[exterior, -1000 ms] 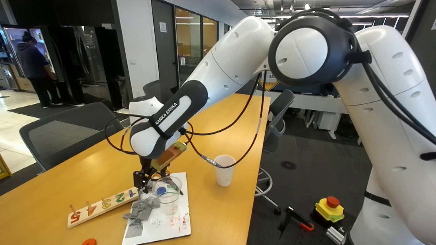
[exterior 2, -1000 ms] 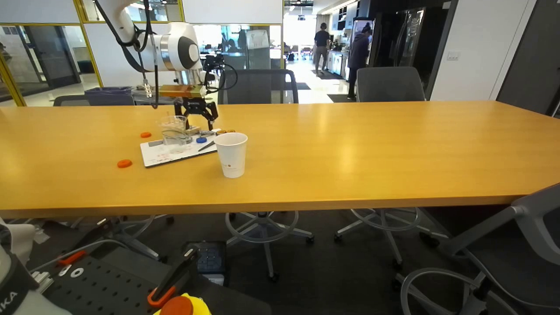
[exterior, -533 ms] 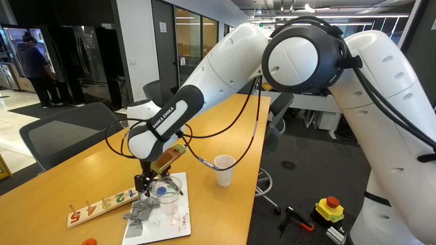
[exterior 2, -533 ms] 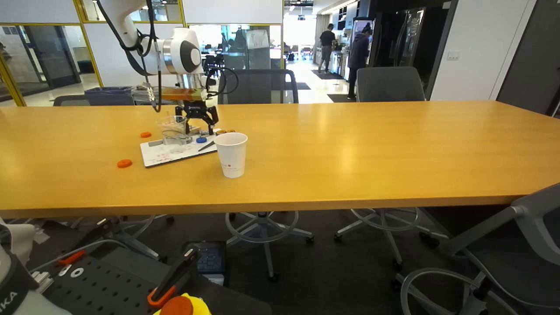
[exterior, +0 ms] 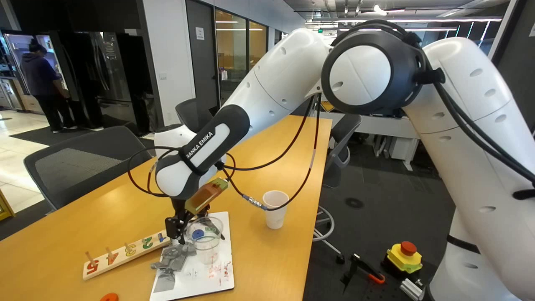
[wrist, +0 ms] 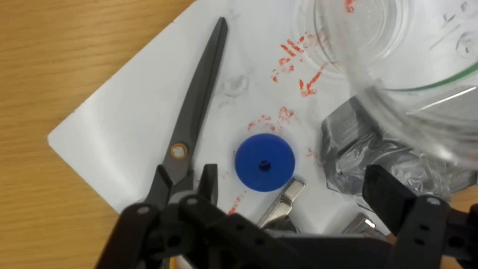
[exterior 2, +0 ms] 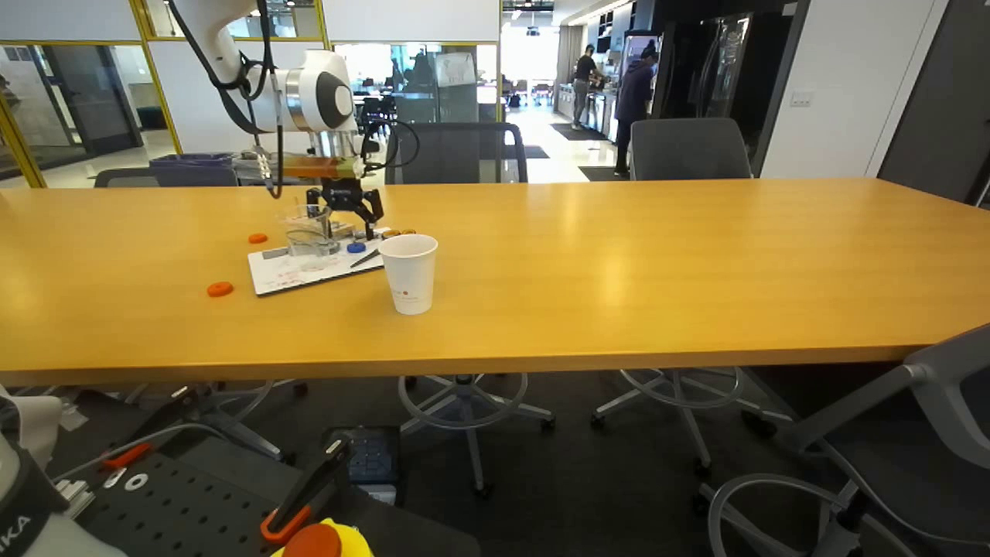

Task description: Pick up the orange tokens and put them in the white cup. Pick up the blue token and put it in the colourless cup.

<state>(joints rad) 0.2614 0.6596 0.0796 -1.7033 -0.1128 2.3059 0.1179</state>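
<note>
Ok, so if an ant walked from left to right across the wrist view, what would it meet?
Dark scissors, blue token, colourless cup.

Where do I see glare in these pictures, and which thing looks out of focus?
In an exterior view, pale glare on the table; in the wrist view, the rim of the colourless cup blurred, the blue token and scissors sharper.

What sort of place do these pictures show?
Probably an office meeting area: a long table, wheeled chairs along it, and a refrigerator in the background.
</note>
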